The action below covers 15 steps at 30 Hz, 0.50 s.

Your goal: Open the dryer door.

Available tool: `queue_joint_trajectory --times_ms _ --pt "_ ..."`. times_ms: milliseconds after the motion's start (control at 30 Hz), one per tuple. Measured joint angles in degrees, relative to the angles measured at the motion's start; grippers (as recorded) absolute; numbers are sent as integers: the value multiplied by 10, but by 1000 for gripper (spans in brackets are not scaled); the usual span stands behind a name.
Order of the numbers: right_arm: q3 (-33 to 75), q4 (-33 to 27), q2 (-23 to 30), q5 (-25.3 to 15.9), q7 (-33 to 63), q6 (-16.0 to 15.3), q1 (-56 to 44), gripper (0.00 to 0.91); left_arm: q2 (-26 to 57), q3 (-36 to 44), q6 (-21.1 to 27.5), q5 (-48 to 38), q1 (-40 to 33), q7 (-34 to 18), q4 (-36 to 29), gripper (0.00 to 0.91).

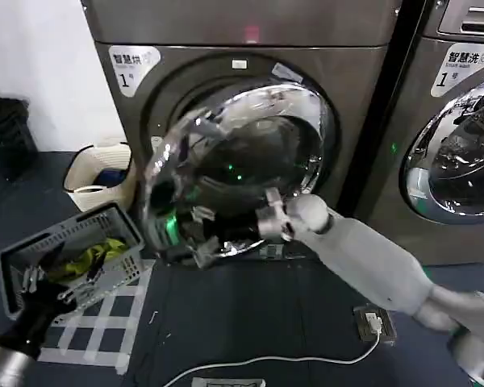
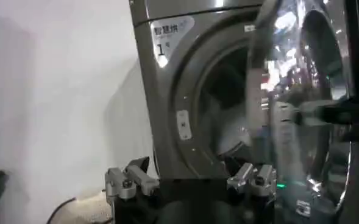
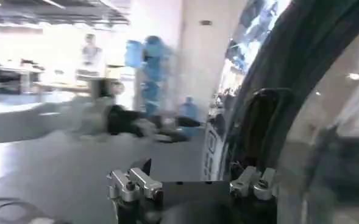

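Head view looks down from above onto the dryer door; the left wrist view faces it low, close, sharing door and drum.

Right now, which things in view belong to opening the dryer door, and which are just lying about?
Job in hand:
dryer
door, partly swung open
right gripper, at the door's lower edge

Lying about:
grey basket with clothes, on the floor below the left gripper
cream basket beside the dryer
second machine
white cable on the floor
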Motion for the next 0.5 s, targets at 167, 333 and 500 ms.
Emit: queue_joint_trajectory --times_ms 167,333,500 --pt "20 22 -31 5 -63 12 -16 907 39 19 4 -1 -38 10 27 907" --pt "63 35 -68 5 -98 25 -47 907 88 70 4 -3 -95 27 63 907" --pt "137 27 -102 4 -102 22 -95 907 138 151 0 -3 -174 47 99 907"
